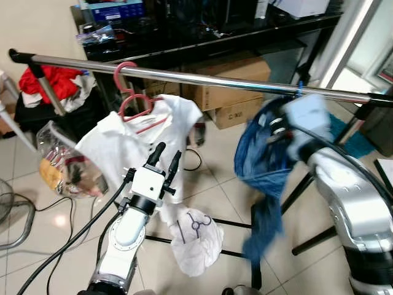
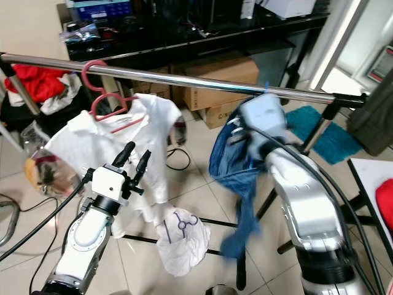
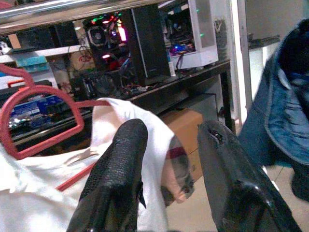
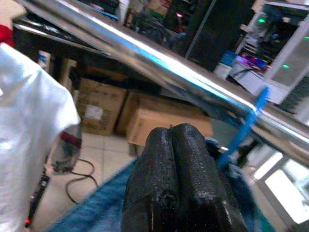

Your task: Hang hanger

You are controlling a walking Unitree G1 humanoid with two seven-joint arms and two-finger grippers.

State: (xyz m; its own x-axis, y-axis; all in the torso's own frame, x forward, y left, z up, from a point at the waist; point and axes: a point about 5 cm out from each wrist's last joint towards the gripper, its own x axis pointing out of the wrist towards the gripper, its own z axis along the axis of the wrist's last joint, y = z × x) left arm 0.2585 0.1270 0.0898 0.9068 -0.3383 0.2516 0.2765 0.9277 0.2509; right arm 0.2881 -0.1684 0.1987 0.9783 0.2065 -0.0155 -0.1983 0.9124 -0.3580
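The right gripper (image 4: pixel 176 169), fingers pressed together, sits just under the rail (image 1: pixel 202 78). The blue hanger (image 4: pixel 244 128), apparently hooked there, carries a denim garment (image 1: pixel 261 166) hanging askew. The left gripper (image 1: pixel 164 160) is spread empty.

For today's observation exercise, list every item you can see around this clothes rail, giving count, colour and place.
rail: one, silver, across the scene
pink hanger: one, hooked on the rail
white shirt: one, on the pink hanger
blue hanger: one, hook at the rail
denim garment: one, blue, below the rail
cardboard boxes: three, brown, on the floor behind
red cloth: one, far left
left pincer: open, before the shirt
right pincer: shut, near the rail
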